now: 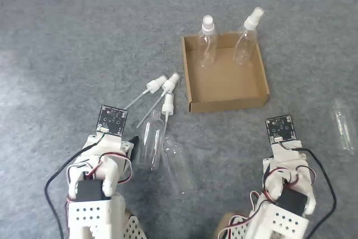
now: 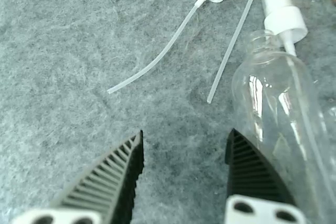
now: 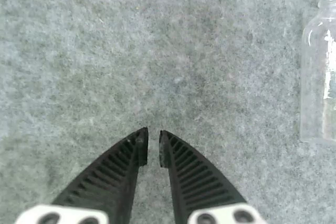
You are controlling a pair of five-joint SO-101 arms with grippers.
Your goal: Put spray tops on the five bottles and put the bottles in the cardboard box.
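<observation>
Above: two capped bottles [image 1: 207, 43] stand in the box [image 1: 226, 104]; a bottle [image 1: 151, 141], a loose top [image 1: 168, 104] beside its open neck, lies by the left arm [image 1: 95, 194] beside a bare bottle [image 1: 179, 166]; the fifth bottle [image 1: 342, 124] lies near the right edge. Left wrist: the left tool [image 2: 185, 145] gapes wide beside that bottle; a nudge could roll it. Right wrist: the right tool [image 3: 153, 140], nearly closed, is empty.
</observation>
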